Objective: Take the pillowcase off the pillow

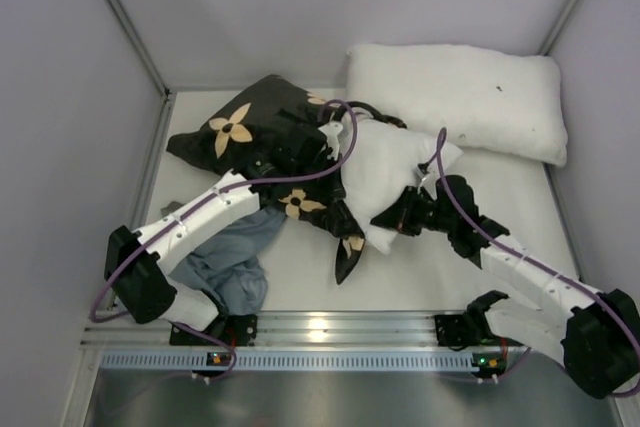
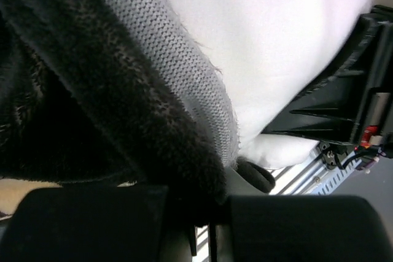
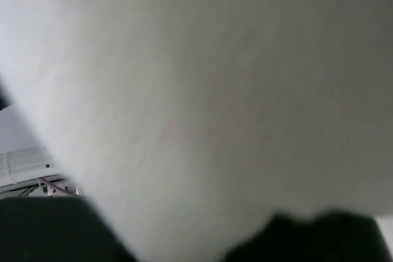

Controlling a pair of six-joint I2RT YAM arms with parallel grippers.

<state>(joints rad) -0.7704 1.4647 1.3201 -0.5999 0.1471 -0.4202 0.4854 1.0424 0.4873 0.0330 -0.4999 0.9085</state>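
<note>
Blue-grey cloth [image 1: 232, 257]: front-left of the pillow [image 1: 385, 162], under the left arm.
Left gripper [image 1: 298, 154]: clamped on the pillowcase [image 1: 240, 132] hem, at the pillow's left edge.
Pillowcase: crumpled, covering only the pillow's left end; the rest lies bare.
Right gripper [image 1: 400, 215]: against the pillow's front-right edge; whether the jaws are closed cannot be told.
Second pillow [image 1: 460, 97]: behind and right of the pillow.

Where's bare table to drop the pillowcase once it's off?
Front centre, between blue-grey cloth, pillow and rail. Also right side, between spare pillow and right arm. Left-centre is crowded: pillowcase, left arm.
</note>
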